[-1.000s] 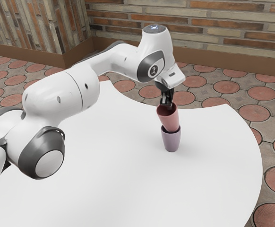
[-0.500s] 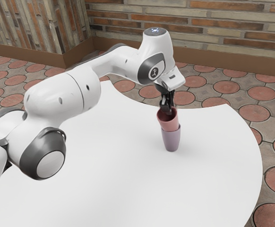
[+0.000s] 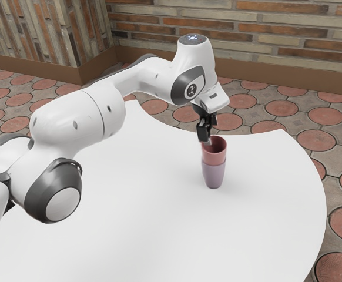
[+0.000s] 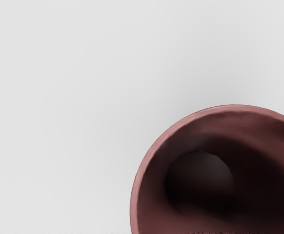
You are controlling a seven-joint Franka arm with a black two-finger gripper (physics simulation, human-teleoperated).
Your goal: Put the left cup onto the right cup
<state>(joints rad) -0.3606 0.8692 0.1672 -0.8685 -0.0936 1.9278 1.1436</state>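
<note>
Retreat is, I judge, the step in hand, because the stack looks finished.

In the exterior view, the red cup (image 3: 213, 151) sits upright inside the purple cup (image 3: 213, 175), and its upper part stands out above the purple rim. The pair stands on the white surface (image 3: 130, 235), at about 2 o'clock from the surface's middle. The gripper (image 3: 204, 136) hangs at the 10 o'clock side of the red rim. I cannot tell whether it touches that rim, nor whether the jaws are apart or together.

To do the step well, the hand should first be sure that the cup wall is free. Then it should rise straight toward 12 o'clock, slowly and with no sideways drift, so that nothing hooks the rim and tips the stack.

I count here two cups, one arm (image 3: 100, 117), one gripper and one surface.

In the wrist view, the open mouth of the red cup (image 4: 259, 146) lies just under the hand, with its dark bottom visible and the plain surface (image 4: 83, 73) around it. While the hand lifts, this mouth should stay round and steady; if it moves with the hand, the cup is probably being dragged.

I count here one cup mouth and one surface.
</note>
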